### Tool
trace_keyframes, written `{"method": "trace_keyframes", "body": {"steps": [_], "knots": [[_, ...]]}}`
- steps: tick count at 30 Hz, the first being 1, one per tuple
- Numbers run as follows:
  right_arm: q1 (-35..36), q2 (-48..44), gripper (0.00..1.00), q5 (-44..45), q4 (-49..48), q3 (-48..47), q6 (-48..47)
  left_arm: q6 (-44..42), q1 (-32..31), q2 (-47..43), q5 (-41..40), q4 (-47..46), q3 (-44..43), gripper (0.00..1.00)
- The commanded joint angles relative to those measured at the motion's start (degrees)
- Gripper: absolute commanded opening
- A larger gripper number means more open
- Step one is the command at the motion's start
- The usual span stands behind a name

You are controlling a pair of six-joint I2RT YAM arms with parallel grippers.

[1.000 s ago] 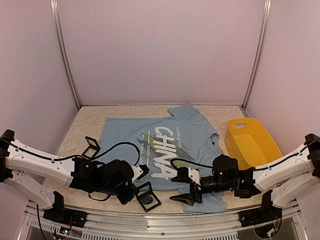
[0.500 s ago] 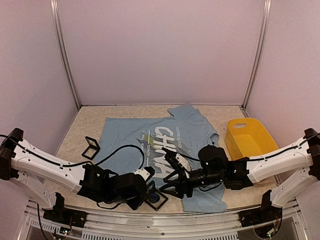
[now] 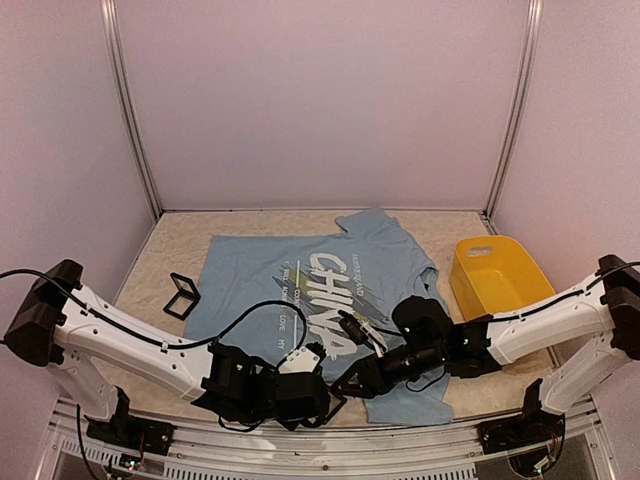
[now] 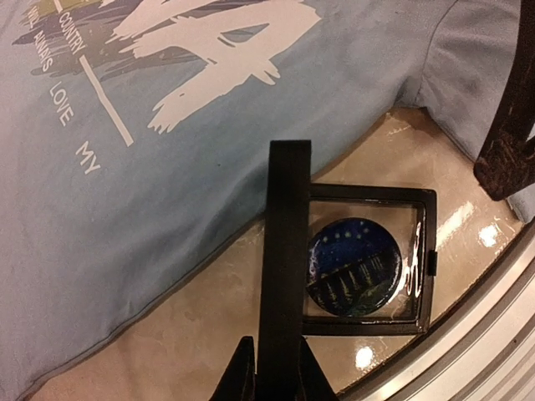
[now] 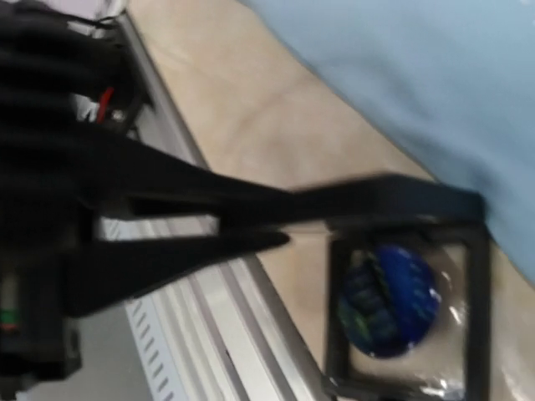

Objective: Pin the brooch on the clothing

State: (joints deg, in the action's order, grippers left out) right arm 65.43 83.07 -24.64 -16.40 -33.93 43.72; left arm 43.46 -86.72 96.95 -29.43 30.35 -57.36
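Left hand (image 4: 272, 378) is clamped on the raised lid (image 4: 284, 251) of the black case (image 4: 368, 193); the lid stands upright along one side of the case. Right hand (image 5: 288, 219) has its fingers apart with a narrow gap and nothing seen between them. Its tips are at the case's edge, but the wrist view is blurred, so I can't tell if they touch the frame.

Brooch (image 4: 351, 266) lies flat inside the case, dark blue face up. Glints suggest it sits on clear film. Clothing (image 4: 167, 192) is spread on the bench (image 4: 209, 334), hem just beside the case. No pin on it yet.

Step in hand, as I read it: get the brooch out of the case; pinning has not begun.

To do it well:
- Hold the lid steady and well back so the right hand has room over the case.
- Bring the right fingers down inside the frame, one on each side of the brooch rim, not on the frame.
- Close on the rim, not the face.
- The film probably gives, so press lightly.
- Lift straight up out of the case.
- The case looks light and may come up too; the left grip on the lid should anchor it.
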Motion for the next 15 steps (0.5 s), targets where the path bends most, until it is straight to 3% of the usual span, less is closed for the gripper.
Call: {"method": "trace_keyframes", "body": {"steps": [1,6,15], "knots": [[-0.9,0.3,0.40,-0.6,2.9,-0.1,7.9,2.9,-0.6,0.2,-0.1,0.9,-0.1,0.14],[-3.4,3.1,0.40,-0.4,8.5,-3.9,8.2,3.0,-0.6,0.8,-0.4,0.1,-0.1,0.15],[-4.1,11.6,0.35,-7.1,7.9,-6.3,9.4,3.1,-0.6,-0.5,0.1,-3.5,2.0,0.14]]}}
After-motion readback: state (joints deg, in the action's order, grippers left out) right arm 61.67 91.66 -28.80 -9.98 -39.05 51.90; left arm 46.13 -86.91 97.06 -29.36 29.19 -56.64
